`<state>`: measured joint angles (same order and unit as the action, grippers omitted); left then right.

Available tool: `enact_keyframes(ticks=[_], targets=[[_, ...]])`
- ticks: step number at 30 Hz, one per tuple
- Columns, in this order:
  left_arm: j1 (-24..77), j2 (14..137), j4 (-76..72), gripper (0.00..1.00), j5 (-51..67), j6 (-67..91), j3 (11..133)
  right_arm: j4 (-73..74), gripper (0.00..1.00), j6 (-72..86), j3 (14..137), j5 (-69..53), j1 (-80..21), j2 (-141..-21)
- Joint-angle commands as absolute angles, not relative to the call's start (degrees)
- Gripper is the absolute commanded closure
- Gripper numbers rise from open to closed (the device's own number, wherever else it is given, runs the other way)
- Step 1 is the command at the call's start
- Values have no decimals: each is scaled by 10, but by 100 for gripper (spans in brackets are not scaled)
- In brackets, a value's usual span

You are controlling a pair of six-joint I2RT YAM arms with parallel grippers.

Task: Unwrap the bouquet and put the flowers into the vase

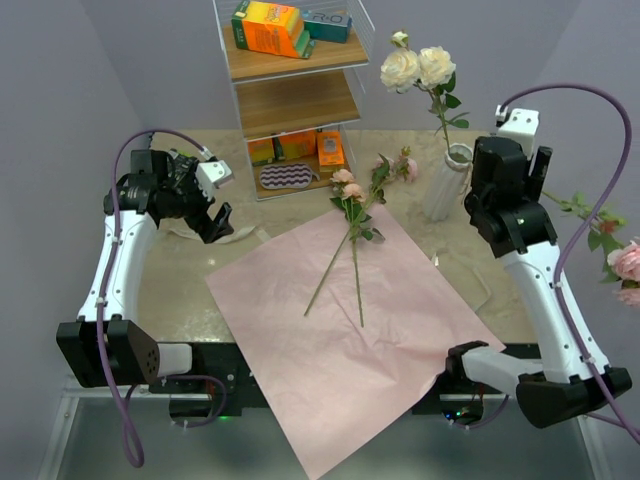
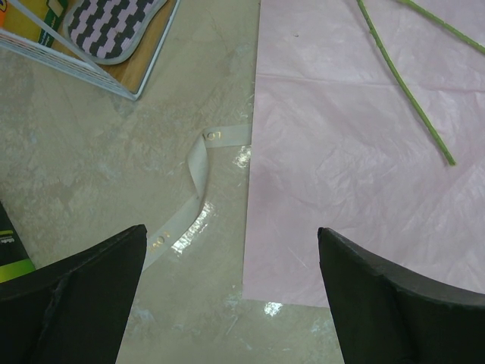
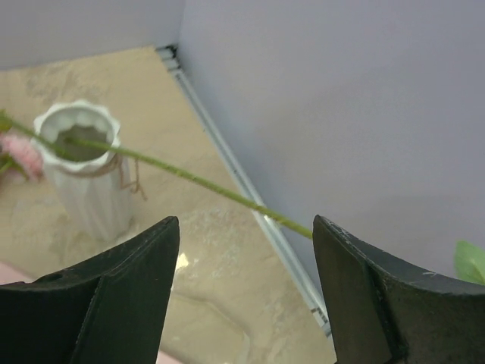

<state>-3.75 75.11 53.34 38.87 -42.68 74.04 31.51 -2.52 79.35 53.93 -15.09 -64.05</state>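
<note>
Light was bright, even and diffuse; shadows were faint. Small glare spots sat on the table (image 2: 91, 167). Wrist views were soft up close.

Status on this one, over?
Left fingers, right fingers open. Cream roses in vase; two roses on pink sheet. Green stem crossing vase mouth.

Plain grey-lilac walls (image 1: 60, 60) on the left, far and right sides. Beige marbled worktop (image 1: 190, 290), glossy, with small bright glints of light. At far centre, a white wire-frame shelf unit (image 1: 300, 100) with wooden boards. Orange box (image 1: 268, 27) and teal box (image 1: 328, 25) on top, orange packets (image 1: 330, 150) and striped pad (image 1: 286, 176) at bottom. Metal strip (image 3: 250, 197) along the right wall's foot.
</note>
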Motion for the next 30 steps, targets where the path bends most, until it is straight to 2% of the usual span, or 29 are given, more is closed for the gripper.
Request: enact_keyframes(ticks=[1, 6, 9, 10, 14, 20, 24, 30], targets=[[-42, 737, 522, 1, 405, -429, 743, 435, 28, 65, 817, 397, -154, -630], [-42, 736, 521, 1, 398, -435, 738, 427, 32, 105, 766, 277, -156, -612], [-43, 731, 519, 1, 394, -438, 733, 426, 28, 162, 716, 364, -164, -578], [-43, 730, 519, 1, 393, -438, 730, 413, 20, 184, 698, 380, -164, -564], [-42, 730, 518, 1, 397, -438, 728, 392, 9, 243, 633, 424, -164, -527], [-42, 736, 526, 1, 402, -435, 744, 232, 10, 279, 547, 457, -163, -460], [-42, 734, 532, 1, 389, -442, 747, 152, 12, 272, 533, 534, -163, -451], [-43, 730, 534, 0, 383, -447, 750, 54, 13, 218, 511, 570, -154, -463]])
